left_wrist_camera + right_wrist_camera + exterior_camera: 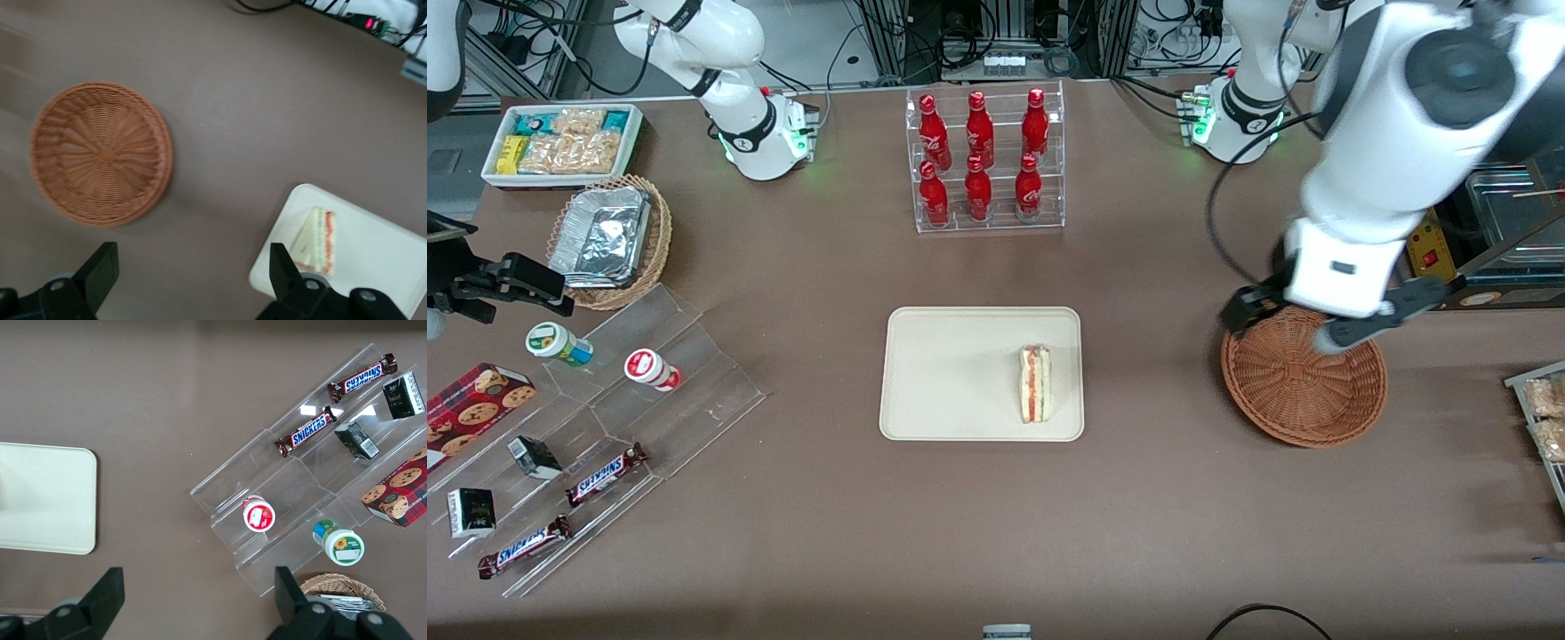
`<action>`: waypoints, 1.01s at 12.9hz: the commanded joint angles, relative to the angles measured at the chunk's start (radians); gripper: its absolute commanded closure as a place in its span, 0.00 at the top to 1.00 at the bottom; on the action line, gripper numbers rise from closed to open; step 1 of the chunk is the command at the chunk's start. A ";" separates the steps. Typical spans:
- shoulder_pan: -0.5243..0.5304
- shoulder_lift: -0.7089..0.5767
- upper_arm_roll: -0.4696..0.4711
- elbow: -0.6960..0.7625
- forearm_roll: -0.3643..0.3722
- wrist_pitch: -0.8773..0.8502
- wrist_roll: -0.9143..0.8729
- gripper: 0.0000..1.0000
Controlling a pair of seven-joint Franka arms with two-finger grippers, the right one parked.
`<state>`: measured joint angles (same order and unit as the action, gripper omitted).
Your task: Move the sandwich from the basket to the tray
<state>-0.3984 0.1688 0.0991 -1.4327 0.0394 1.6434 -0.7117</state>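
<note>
Looked pretty much done: sandwich (1036, 384) stood on its edge on the tray (951, 418), basket (1303, 391) sat bare, gripper (190, 273) hung above the table near it with its 2 fingers spread wide, holding nothing.

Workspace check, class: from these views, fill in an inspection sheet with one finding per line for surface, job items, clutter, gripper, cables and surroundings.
Surface: brown table.
Job items: sandwich stands on the tray; basket holds nothing.
Clutter: bottle rack, snack bin, foil-tray basket, candy shelf.
Gripper: gripper open, holding nothing, above the table beside the basket.
Cables: black cable on the table near the working arm's base.
Surroundings: wiring along the table's edge farthest from the front camera.
</note>
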 commanded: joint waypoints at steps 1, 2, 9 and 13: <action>0.105 -0.057 -0.035 -0.025 -0.036 -0.074 0.191 1.00; 0.160 -0.064 -0.039 -0.023 -0.061 -0.115 0.271 1.00; 0.375 -0.279 -0.084 -0.142 -0.069 -0.286 0.604 1.00; 0.372 -0.314 -0.093 -0.172 -0.067 -0.292 0.621 1.00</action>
<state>-0.0336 -0.1136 0.0253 -1.5723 -0.0154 1.3458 -0.1040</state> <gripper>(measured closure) 0.000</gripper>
